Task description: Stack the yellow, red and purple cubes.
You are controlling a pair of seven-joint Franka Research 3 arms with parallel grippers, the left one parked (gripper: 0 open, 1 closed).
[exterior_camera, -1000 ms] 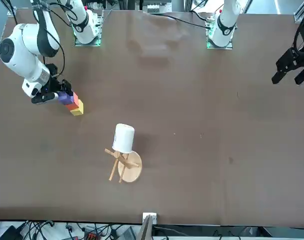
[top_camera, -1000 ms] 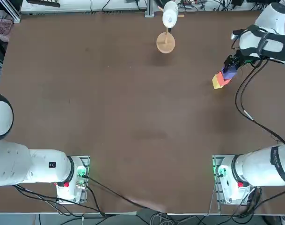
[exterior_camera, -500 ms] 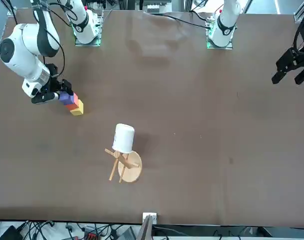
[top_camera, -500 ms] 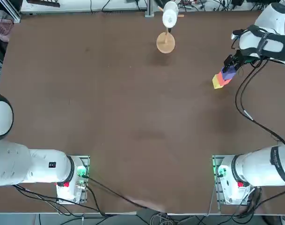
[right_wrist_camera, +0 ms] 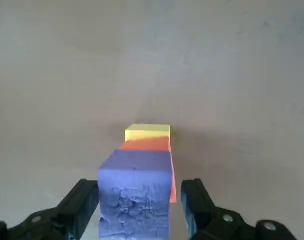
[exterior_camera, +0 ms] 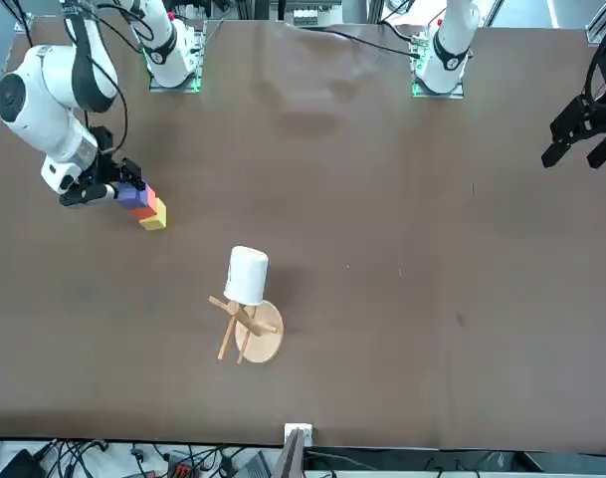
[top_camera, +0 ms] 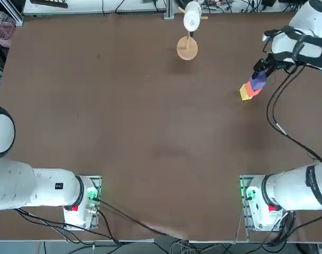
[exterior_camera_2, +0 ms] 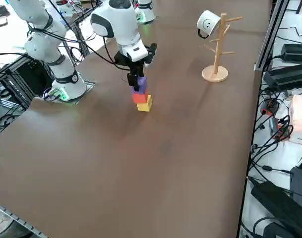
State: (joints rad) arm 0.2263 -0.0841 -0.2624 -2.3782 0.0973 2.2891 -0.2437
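Cubes, 3 small matte blocks, stand stacked near the brown counter's (top_camera: 150,106) right edge, yellow (right_wrist_camera: 147,133) under red-orange (right_wrist_camera: 146,144) under purple (right_wrist_camera: 135,192); the right pincer (right_wrist_camera: 140,202), spread astride the top, could topple them by withdrawing sideways

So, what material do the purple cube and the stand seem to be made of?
Purple cube: probably foam or a soft plastic, matte; its face looks pitted and rough, without shine. Stand: apparently light, unpainted wood, going by its pale tan colour; the grain cannot be seen.
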